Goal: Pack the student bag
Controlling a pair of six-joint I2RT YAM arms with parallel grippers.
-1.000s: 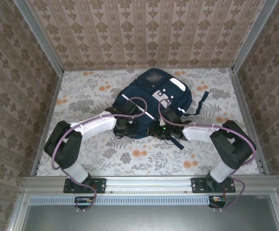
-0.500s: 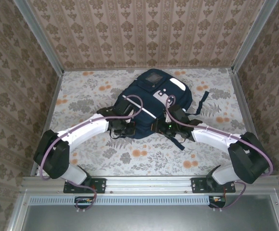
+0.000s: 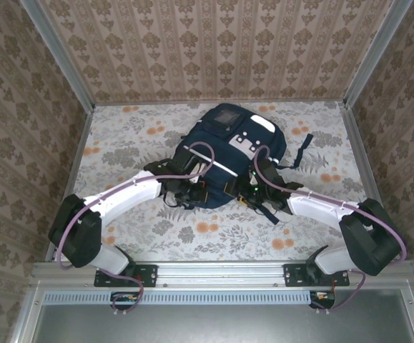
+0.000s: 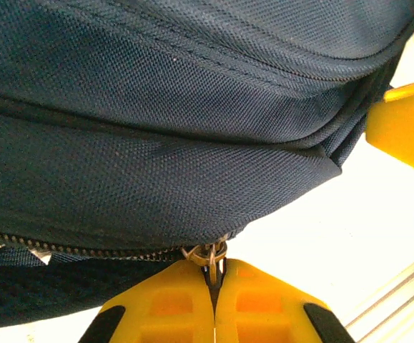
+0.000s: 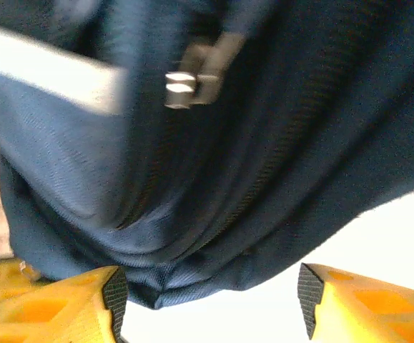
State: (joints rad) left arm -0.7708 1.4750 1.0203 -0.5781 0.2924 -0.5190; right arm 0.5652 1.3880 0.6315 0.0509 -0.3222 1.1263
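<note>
The navy student bag (image 3: pixel 224 153) lies flat in the middle of the table, its white stripe (image 3: pixel 214 161) across the front. My left gripper (image 3: pixel 192 191) is at the bag's near-left edge. In the left wrist view the left gripper (image 4: pixel 214 275) is shut on the brass zipper pull (image 4: pixel 208 253), with the zipper line (image 4: pixel 71 249) running left. My right gripper (image 3: pixel 253 191) is at the bag's near-right edge. The right gripper (image 5: pixel 210 296) stands open, its yellow fingers (image 5: pixel 56 307) astride the navy fabric (image 5: pixel 214 186) of the bag's lower edge, not closed on it.
A dark strap (image 3: pixel 303 148) trails off the bag's right side, and another strap (image 3: pixel 267 212) lies by the right gripper. Patterned walls close in the back and both sides. The metal rail (image 3: pixel 221 271) runs along the near edge.
Both arms have lifted a little at the bag's near edge. The right gripper moved up and right along the bag; the left stayed at the near-left edge.
</note>
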